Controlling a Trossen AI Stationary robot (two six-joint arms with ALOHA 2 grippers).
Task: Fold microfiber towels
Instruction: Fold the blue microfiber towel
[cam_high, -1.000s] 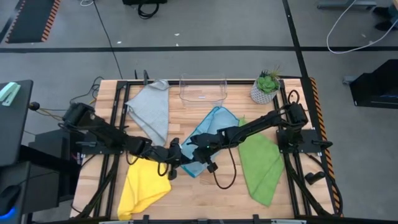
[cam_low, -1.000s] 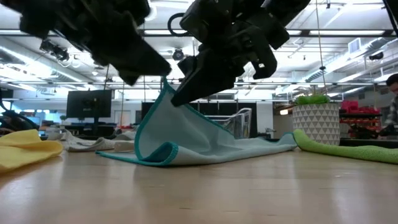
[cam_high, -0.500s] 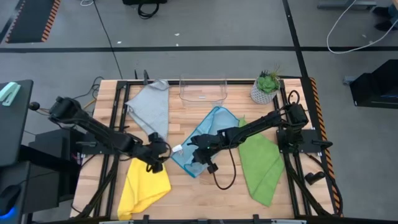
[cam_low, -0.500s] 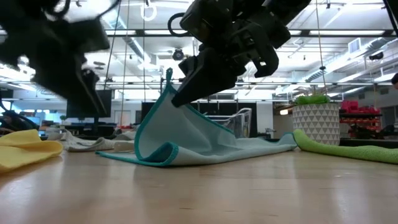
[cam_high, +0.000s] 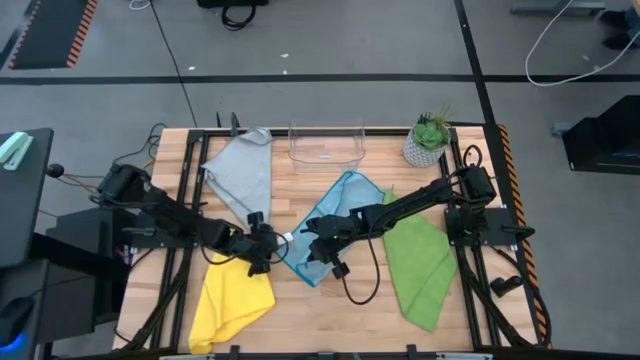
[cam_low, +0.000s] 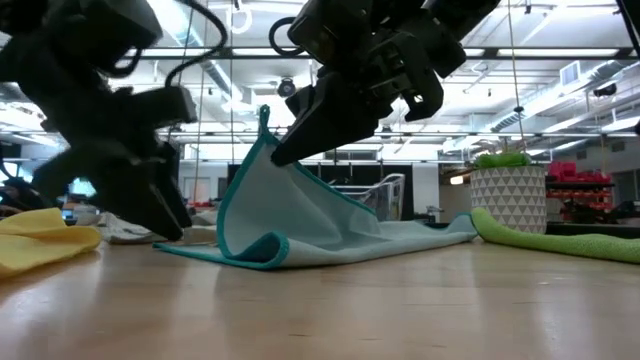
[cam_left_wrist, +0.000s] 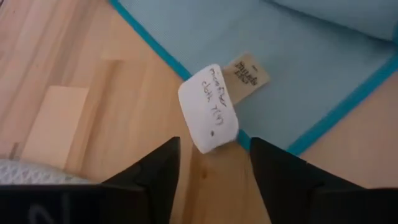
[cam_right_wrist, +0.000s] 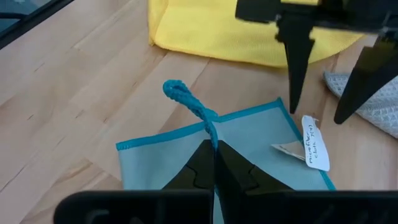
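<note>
The light blue towel (cam_high: 335, 215) lies mid-table, one hemmed edge raised into a peak (cam_low: 262, 125). My right gripper (cam_right_wrist: 214, 158) is shut on that peak. At the towel's left corner, a white tag (cam_left_wrist: 208, 106) sticks out onto the wood and a tan tag lies on the towel. My left gripper (cam_high: 265, 245) hangs open just above the table there, with the white tag ahead of its fingertips (cam_right_wrist: 297, 68) and touching nothing. Flat on the table lie the grey towel (cam_high: 243, 175) at far left, the yellow one (cam_high: 232, 300) at near left and the green one (cam_high: 420, 260) at right. My right gripper pinches the light blue towel's teal hem (cam_right_wrist: 208, 127) between its two shut fingers, with the hem bunched into a cord. The fingers slant down from the table's right. The held edge stands lifted, and the cloth slopes from it to a rounded fold (cam_low: 262, 250) on the table.
A clear plastic container (cam_high: 326, 145) stands at the far middle and a potted plant (cam_high: 428, 140) at the far right. Bare wood shows in front of the light blue towel, between the yellow and green ones.
My left gripper has opened and come away from the raised edge beside my right gripper. It drew toward the table's left, tipped its fingers downward and sank to just above the table at the towel's tagged corner. The towel's peak stays up in my right gripper.
</note>
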